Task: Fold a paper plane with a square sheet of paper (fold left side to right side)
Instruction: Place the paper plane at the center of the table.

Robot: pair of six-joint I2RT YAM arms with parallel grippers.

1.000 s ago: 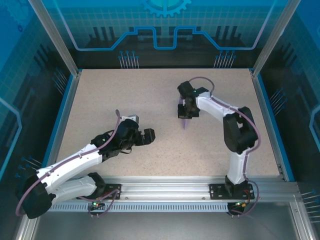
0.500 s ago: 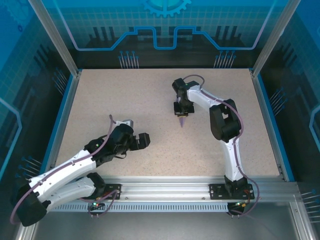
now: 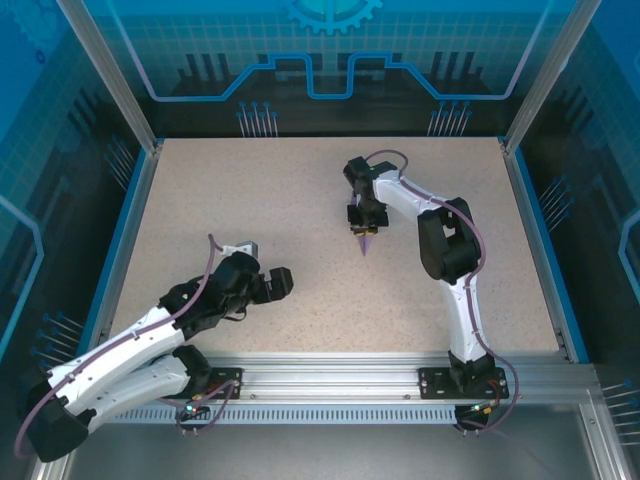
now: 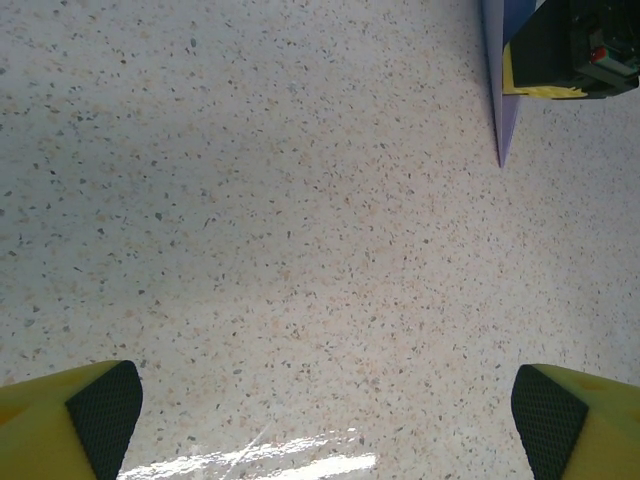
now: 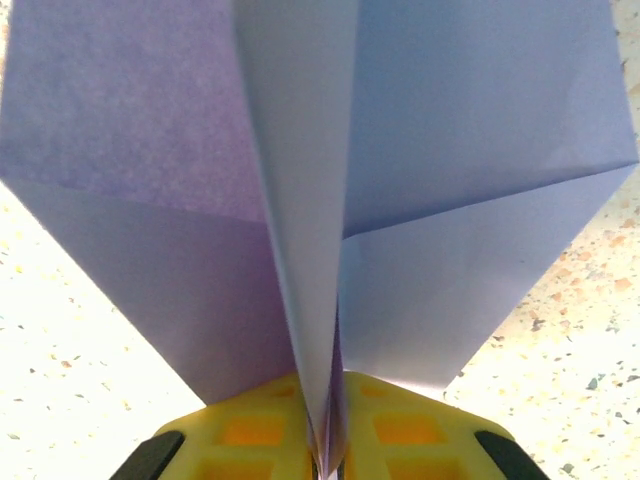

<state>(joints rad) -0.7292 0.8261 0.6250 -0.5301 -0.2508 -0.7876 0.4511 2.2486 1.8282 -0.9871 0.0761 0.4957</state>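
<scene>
While my left fingers [image 4: 95,415] stand spread wide above the speckled surface [image 3: 250,200] at the near left, my right fingers [image 5: 255,440] pinch the centre fold of the paper plane [image 3: 366,240]. It sits just right of the surface's centre, wings spread, its pointed tip aimed toward the near edge.

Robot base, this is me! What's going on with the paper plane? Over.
Left gripper open, raised over the speckled table. Right gripper shut on the pale purple folded paper plane, by its centre fold. Nothing blocking. Over.
</scene>
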